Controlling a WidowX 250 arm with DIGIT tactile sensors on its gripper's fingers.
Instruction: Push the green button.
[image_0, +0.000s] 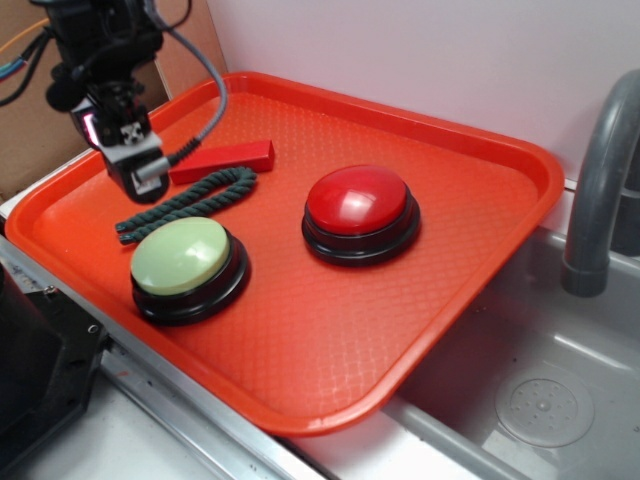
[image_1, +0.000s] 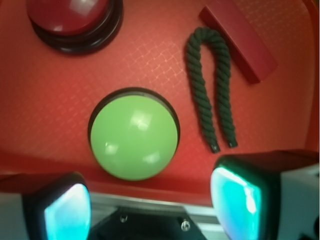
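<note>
The green button (image_0: 181, 257), a pale-green dome on a black round base, sits at the front left of the orange tray (image_0: 480, 250). In the wrist view the green button (image_1: 134, 137) lies in the middle, just ahead of the jaws. My gripper (image_0: 137, 170) hangs above the tray's left part, left of the green button and clear of it. In the wrist view the gripper (image_1: 155, 205) is open and empty, its two fingers wide apart at the bottom corners.
A red domed button (image_0: 358, 203) sits mid-tray. A dark green rope piece (image_0: 185, 203) and a red block (image_0: 222, 160) lie behind the green button. A grey sink (image_0: 540, 400) with a faucet (image_0: 598, 180) is at the right. The tray's front-left edge lies beneath my fingers.
</note>
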